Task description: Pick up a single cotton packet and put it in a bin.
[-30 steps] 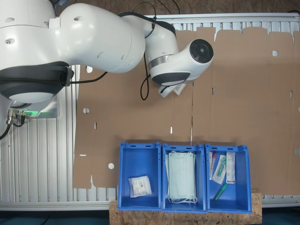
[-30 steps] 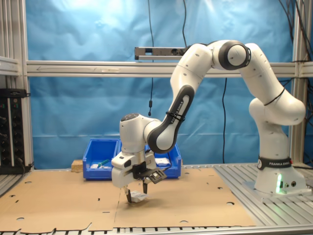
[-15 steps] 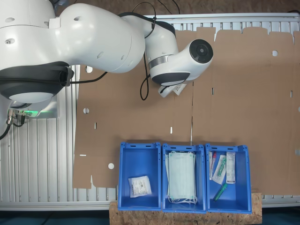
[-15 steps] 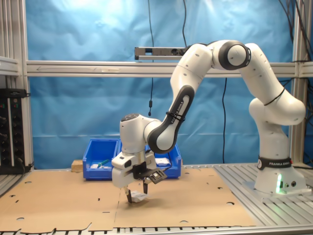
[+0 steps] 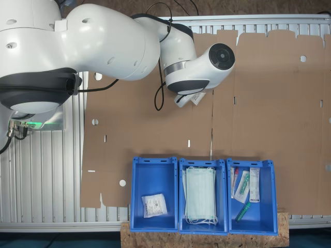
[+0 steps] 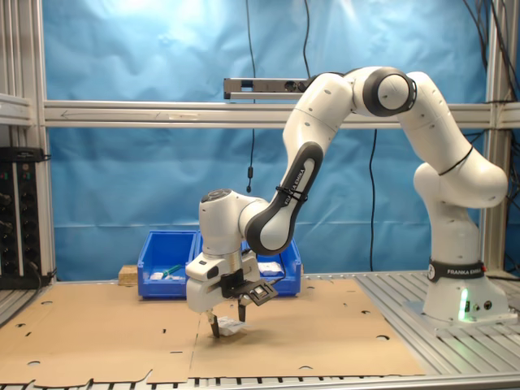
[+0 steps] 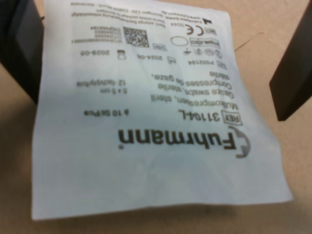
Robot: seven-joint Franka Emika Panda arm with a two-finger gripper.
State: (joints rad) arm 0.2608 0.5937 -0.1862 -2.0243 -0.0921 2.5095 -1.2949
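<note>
Found the tool (image 6: 226,322) down low over the cardboard sheet (image 6: 325,325) in the second exterior view, arm folded and wrist pointing straight down. Seemed set that way to take a flat thing from above.

Saw the cotton packet (image 7: 146,122) lying flat on the cardboard in the wrist view, between the two dark fingers (image 7: 22,53). Found the fingers spread apart, one at each side edge of the packet, not yet pressing on it. Judged this as the moment just ahead of the pinch. Expected a thin, limp pouch to buckle upward between the fingers, and worried it might slip if caught only at its edges.

Made out dark print on the packet's white face: one large word, several smaller lines, a square code and a row of small symbols. Left the wording itself unread.

Counted three blue crates in a row at the tabletop's (image 5: 41,181) edge in the first exterior view, well apart from the tool. Took the bin (image 5: 153,170) at the first exterior view's left as the likely goal, since held a second packet (image 5: 154,205) of the same kind. Saw pale green masks (image 5: 200,196) in the middle crate and tubes and sachets (image 5: 248,188) in the last.
</note>
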